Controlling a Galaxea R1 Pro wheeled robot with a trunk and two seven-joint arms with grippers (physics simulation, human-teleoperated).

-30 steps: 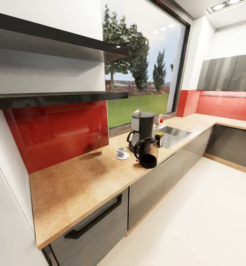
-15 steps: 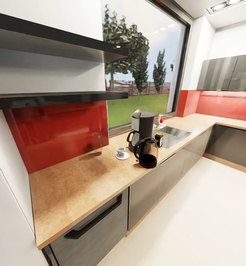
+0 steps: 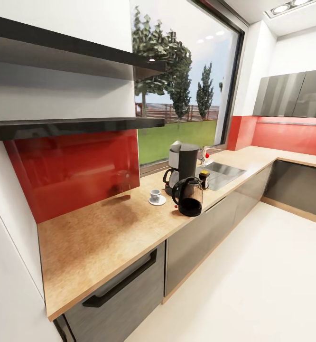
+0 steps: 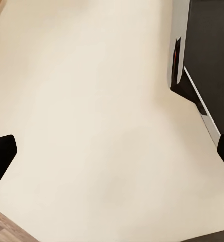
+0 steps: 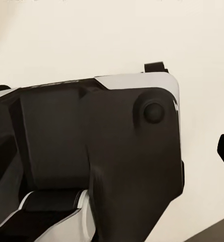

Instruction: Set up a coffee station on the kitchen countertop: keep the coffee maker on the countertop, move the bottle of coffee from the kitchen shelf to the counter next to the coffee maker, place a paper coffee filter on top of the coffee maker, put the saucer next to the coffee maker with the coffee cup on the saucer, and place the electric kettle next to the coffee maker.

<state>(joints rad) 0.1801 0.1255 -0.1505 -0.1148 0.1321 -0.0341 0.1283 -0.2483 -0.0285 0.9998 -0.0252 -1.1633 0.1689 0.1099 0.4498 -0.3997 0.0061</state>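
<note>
Coffee things grouped on the desk by the window; both pincers point at bare floor.

The left pincer has its dark fingertips at opposite edges of its wrist view, spread wide, holding nothing over the cream floor. Of the right pincer both dark tips show at opposite edges, the left one against the robot's own body, so it is spread wide too. On the desk the coffee maker stands far; the electric kettle is just in front, the bottle of coffee at its right, label too small to read. The coffee cup sits on the saucer to the left.
</note>
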